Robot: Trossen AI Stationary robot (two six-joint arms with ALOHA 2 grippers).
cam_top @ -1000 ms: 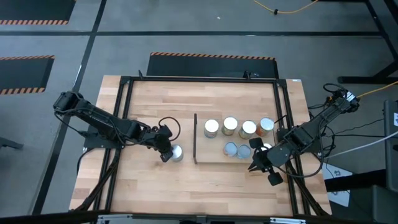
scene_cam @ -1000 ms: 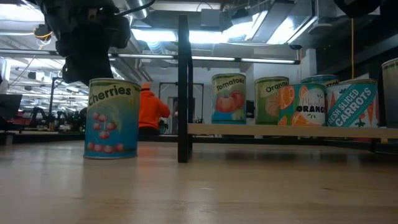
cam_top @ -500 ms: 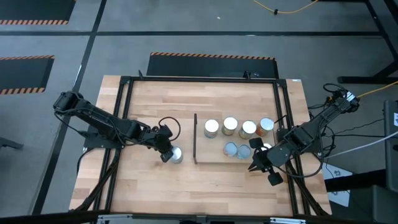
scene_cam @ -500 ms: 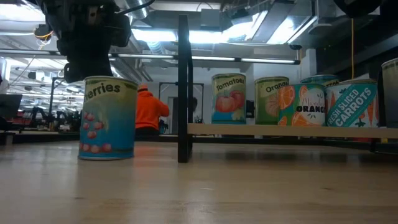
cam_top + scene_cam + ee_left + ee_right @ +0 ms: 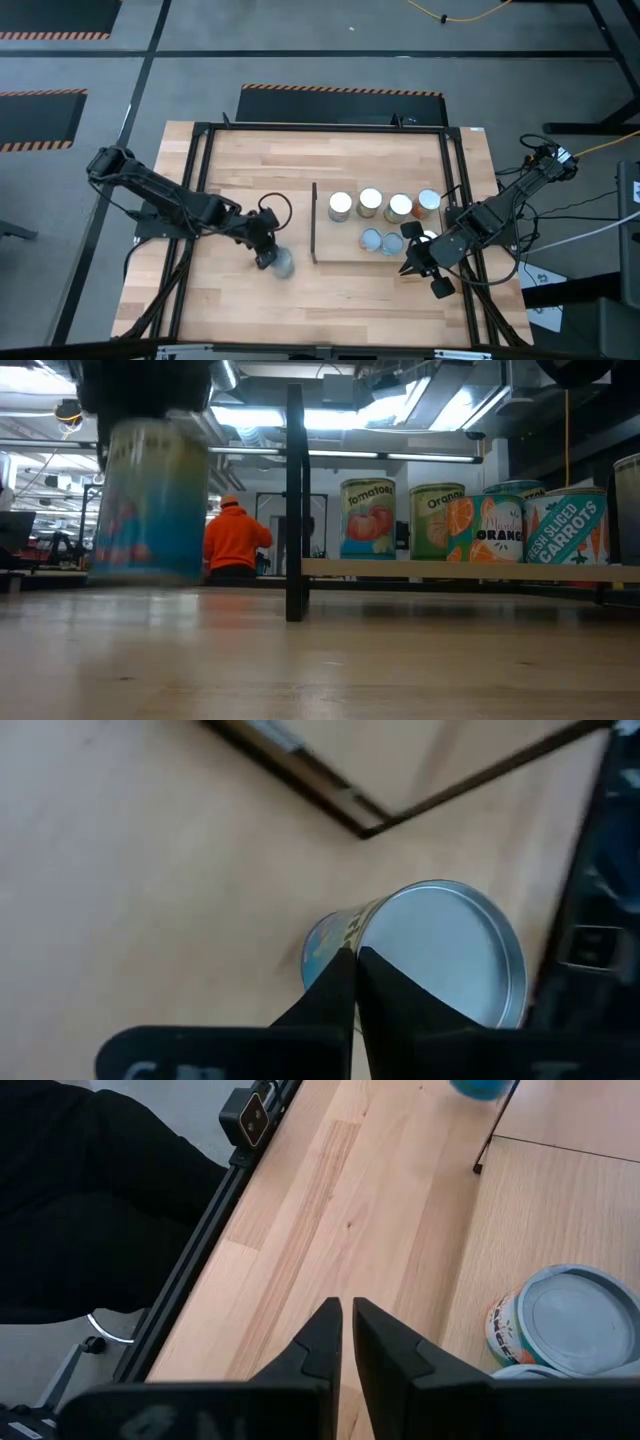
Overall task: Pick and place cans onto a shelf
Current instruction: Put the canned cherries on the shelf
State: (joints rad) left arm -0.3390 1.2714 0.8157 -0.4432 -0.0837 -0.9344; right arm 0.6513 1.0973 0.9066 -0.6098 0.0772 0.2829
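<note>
Wooden table [image 5: 240, 160]: seven cans on shelf [image 5: 345, 252], one can [image 5: 282, 264] outside

Seven cans stand up on the shelf [image 5: 345, 252]: tomato can [image 5: 368, 519], orange can [image 5: 437, 522], carrots can [image 5: 565, 526], more behind. The blue cherries can [image 5: 281, 264] is in the left gripper, left of the dark panel [image 5: 314, 222].
</note>
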